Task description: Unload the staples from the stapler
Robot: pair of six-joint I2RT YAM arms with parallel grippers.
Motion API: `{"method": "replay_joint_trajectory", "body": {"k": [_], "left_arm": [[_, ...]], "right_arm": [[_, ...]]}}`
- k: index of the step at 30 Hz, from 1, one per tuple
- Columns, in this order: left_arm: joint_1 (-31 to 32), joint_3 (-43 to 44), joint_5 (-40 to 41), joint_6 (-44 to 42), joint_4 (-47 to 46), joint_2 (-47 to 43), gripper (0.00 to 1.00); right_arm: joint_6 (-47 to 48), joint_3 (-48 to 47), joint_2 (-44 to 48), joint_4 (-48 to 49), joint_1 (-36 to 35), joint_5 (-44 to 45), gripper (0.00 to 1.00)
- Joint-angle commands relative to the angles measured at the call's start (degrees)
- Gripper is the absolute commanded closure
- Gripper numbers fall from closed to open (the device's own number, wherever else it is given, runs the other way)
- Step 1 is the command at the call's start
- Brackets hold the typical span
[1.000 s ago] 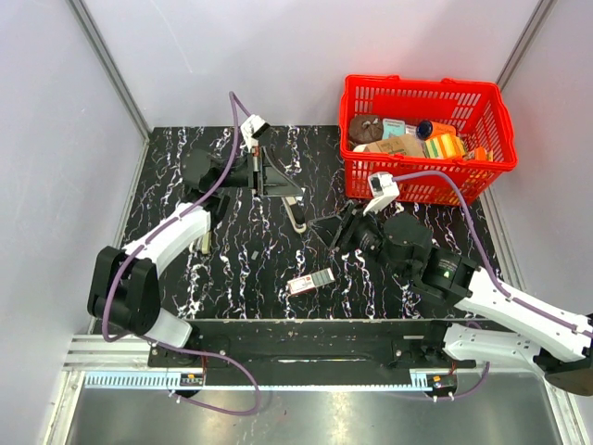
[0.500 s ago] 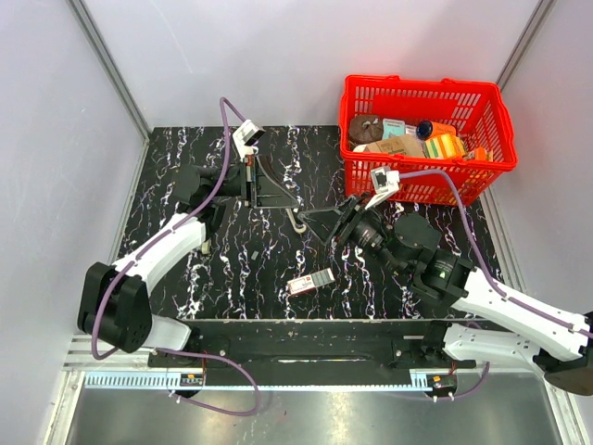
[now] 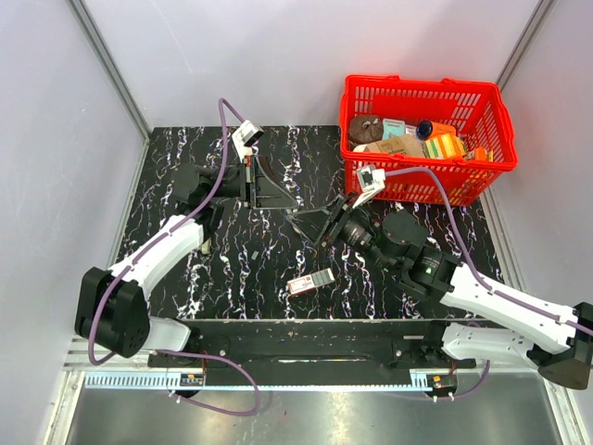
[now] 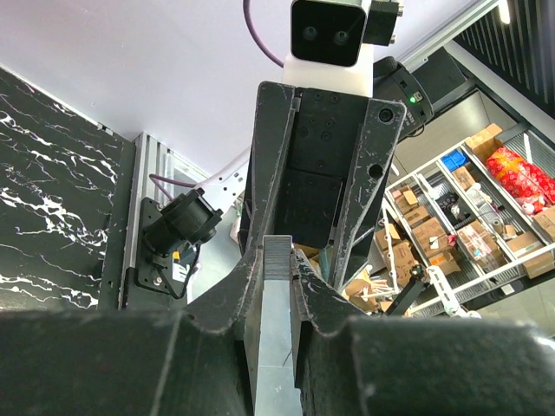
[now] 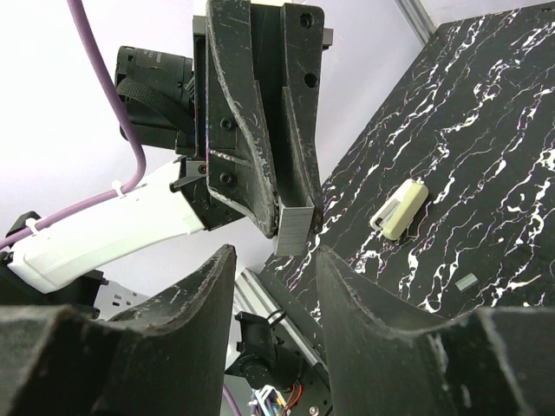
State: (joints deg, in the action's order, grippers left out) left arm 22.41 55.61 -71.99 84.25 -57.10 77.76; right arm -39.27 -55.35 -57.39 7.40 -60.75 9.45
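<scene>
My left gripper (image 3: 278,197) is shut on the stapler (image 4: 276,338), a slim silver metal piece held lengthwise between the jaws. A ridged block of staples (image 4: 277,258) shows at its tip, also seen in the right wrist view (image 5: 295,230). The stapler's black part is hidden by the fingers. My right gripper (image 3: 310,222) is open and empty. It faces the left gripper head-on, its fingertips (image 5: 325,260) just short of the staple end and to either side of it. In the top view the stapler is hidden between the two grippers.
A red basket (image 3: 482,165) full of items stands at the back right, close behind the right arm. A small white, red and black item (image 3: 310,281) lies near the front edge. A pale cream and silver object (image 5: 399,208) lies on the black marbled table (image 3: 232,278).
The right gripper has moved left and up to meet the left gripper's tip. The left gripper drew back a little to the left and has held still since.
</scene>
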Motion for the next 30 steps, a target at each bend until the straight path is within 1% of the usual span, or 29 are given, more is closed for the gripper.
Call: {"method": "replay_joint_trajectory", "body": {"k": [1,6,9,15,17,19,22,25,28,29,30], "left_arm": [[0.1,-0.3,0.6,-1.2,-0.6,-2.8,0.83],[0.1,-0.5,0.6,-1.4,-0.1,-3.0,0.83],[0.1,-0.7,0.6,-1.4,0.1,-3.1,0.83],[0.1,-0.8,0.3,-2.5,1.3,-3.3,0.81],[0.1,-0.8,0.1,-2.9,1.8,-3.2,0.79],[0.1,-0.5,-0.1,-4.1,3.3,-3.5,0.75],[0.1,0.2,-0.3,-8.7,9.3,-4.3,0.61],[-0.1,1.6,-0.2,-14.6,18.1,-5.0,0.46],[-0.4,4.4,0.0,-22.8,28.8,-5.2,0.38],[-0.5,5.6,0.2,-25.9,32.9,-5.2,0.31],[-0.9,7.7,0.6,-29.9,37.1,-5.2,0.28]], "right_arm": [[0.3,-0.5,-0.7,4.3,0.1,-0.7,0.53],[1.1,-0.9,-1.4,5.7,0.1,-0.3,0.59],[1.2,-0.8,-1.6,6.2,0.1,0.1,0.64],[1.2,-0.4,-1.2,6.5,0.1,0.4,0.80],[1.1,0.0,-1.1,6.3,0.1,0.6,0.85],[1.1,0.2,-0.5,5.4,0.1,0.9,0.89],[1.2,0.4,0.4,2.9,0.1,1.4,0.92],[0.7,1.1,1.4,-0.1,0.1,1.5,0.94],[-0.1,1.5,1.9,-4.5,0.1,1.5,0.95],[-0.3,1.6,2.1,-5.9,0.1,1.4,0.95],[-0.3,1.6,2.1,-7.0,0.1,1.4,0.96]]}}
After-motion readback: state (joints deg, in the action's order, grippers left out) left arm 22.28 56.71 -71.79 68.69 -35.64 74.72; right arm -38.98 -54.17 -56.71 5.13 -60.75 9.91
